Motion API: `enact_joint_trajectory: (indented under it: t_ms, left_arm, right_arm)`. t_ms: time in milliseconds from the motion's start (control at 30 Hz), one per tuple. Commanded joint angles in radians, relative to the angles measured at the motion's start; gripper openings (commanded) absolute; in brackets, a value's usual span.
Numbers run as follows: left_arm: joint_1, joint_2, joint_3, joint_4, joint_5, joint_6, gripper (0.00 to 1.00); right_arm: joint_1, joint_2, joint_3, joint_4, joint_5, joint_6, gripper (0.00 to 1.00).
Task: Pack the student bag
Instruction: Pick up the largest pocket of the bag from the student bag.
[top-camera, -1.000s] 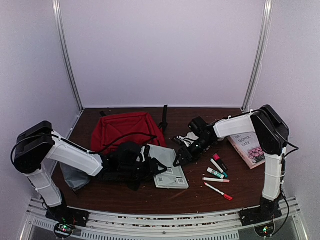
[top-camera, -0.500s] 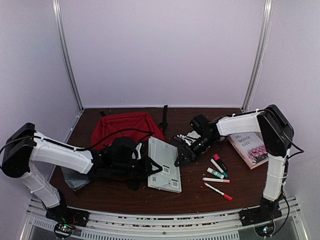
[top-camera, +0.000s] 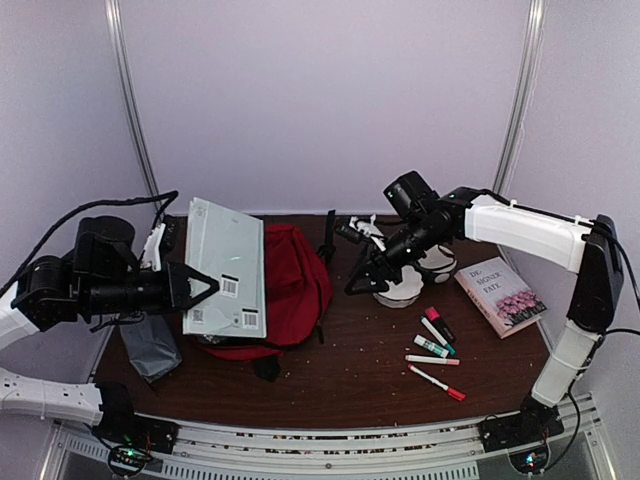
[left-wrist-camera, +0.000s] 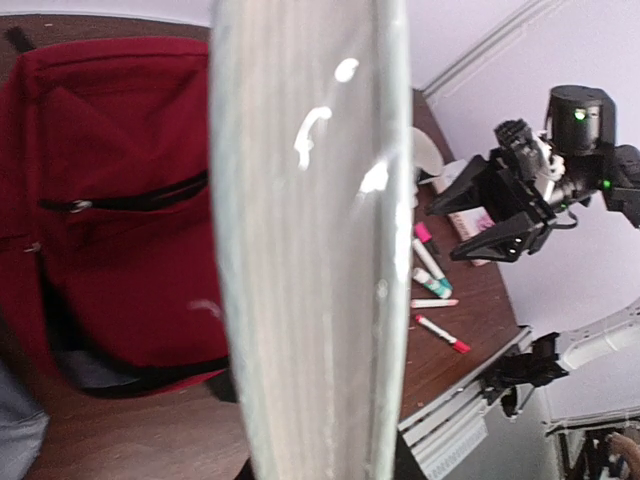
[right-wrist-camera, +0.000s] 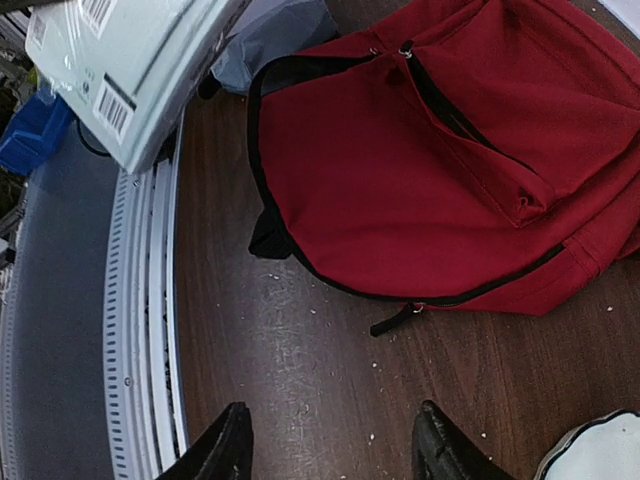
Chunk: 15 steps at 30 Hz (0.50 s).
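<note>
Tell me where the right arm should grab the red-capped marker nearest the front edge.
Probably take the red-capped marker mid-barrel from straight above, fingers across its width: it lies flat, alone, clear of the other markers, so both sides look free.

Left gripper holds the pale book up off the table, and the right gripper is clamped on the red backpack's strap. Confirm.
No: the right gripper is open and holds nothing, with bare table between its fingers in the right wrist view. The left gripper does hold the pale book up off the table.
</note>
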Motion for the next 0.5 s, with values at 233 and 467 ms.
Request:
enact_joint_trajectory:
  t_ms: [233, 467]
  left_arm:
    - [0.022, -0.217, -0.024, -0.321, -0.243, -0.063, 0.0]
    - [0.023, -0.287, -0.044, -0.357, -0.251, -0.095, 0.0]
  right_arm:
    - [0.283, 0.15, 0.101, 0.123, 0.397, -0.045, 0.54]
    - [0.481, 0.248, 0.092, 0.277, 0.779, -0.049, 0.62]
